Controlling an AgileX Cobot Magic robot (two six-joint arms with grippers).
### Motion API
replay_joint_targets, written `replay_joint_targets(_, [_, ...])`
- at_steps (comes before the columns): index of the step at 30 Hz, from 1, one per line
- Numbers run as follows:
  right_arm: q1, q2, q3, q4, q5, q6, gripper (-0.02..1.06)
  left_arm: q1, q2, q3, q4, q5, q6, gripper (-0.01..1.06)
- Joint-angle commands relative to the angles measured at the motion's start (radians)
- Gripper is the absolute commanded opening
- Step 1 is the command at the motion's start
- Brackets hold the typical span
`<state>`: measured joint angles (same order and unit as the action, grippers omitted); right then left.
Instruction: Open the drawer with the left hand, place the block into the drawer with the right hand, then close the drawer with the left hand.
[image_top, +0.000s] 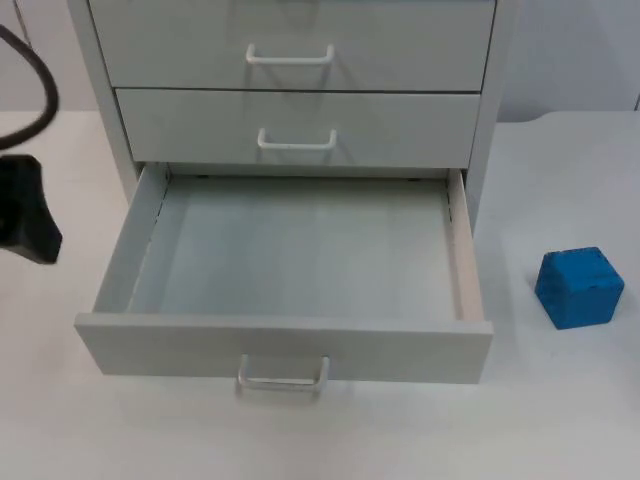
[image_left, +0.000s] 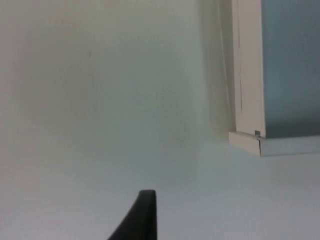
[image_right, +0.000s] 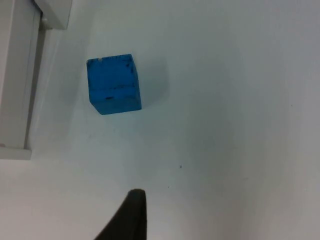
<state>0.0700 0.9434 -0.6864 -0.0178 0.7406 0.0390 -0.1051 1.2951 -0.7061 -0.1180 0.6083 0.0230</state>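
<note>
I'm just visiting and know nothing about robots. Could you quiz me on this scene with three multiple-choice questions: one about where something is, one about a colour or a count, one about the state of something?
1. Where is the block?
A. inside the open drawer
B. on the table to the right of the cabinet
C. on top of the cabinet

2. How many drawer handles can be seen in the top view?
A. one
B. two
C. three

3. What state is the bottom drawer in?
A. pulled open and empty
B. shut
C. open with the block inside

Answers:
1 B: the blue block sits on the white table beside the cabinet.
2 C: each of the three drawer fronts carries one handle.
3 A: its bare floor shows.
</note>
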Motion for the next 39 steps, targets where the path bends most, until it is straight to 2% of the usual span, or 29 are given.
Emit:
replay_joint_targets(1, [-0.006,0.001,0.003,0.002,0.000,-0.001,1.04,0.004,-0.095,0.002,0.028,0.063,-0.023,1.05])
replay_joint_targets(6, [-0.006,0.001,0.003,0.002,0.000,-0.001,1.04,0.004,-0.256,0.007,0.026,0.147,-0.023,1.05])
replay_joint_targets(8, [-0.006,0.001,0.003,0.004,0.000,-0.001,1.04,0.004,-0.280,0.012,0.028,0.149,-0.023,1.05])
replay_joint_targets(14, [-0.006,0.001,0.003,0.006,0.014,-0.001,1.04,0.004,-0.571,0.126,0.026,0.177,-0.023,1.05])
replay_joint_targets(19, [-0.006,0.001,0.003,0.006,0.017,-0.001,1.04,0.004,-0.703,0.143,0.031,0.215,-0.023,1.05])
replay_joint_targets(28, [0.001,0.001,0.003,0.023,0.045,-0.001,1.04,0.004,-0.777,0.143,0.036,0.233,-0.023,1.05])
replay_joint_targets(35, [0.110,0.107,-0.032,0.023,0.052,0.028,1.04,0.004,-0.777,0.143,0.057,0.233,-0.023,1.05])
replay_joint_targets(39, [0.206,0.296,-0.102,0.018,-0.022,0.061,1.04,0.004,-0.777,0.143,0.057,0.233,-0.023,1.05])
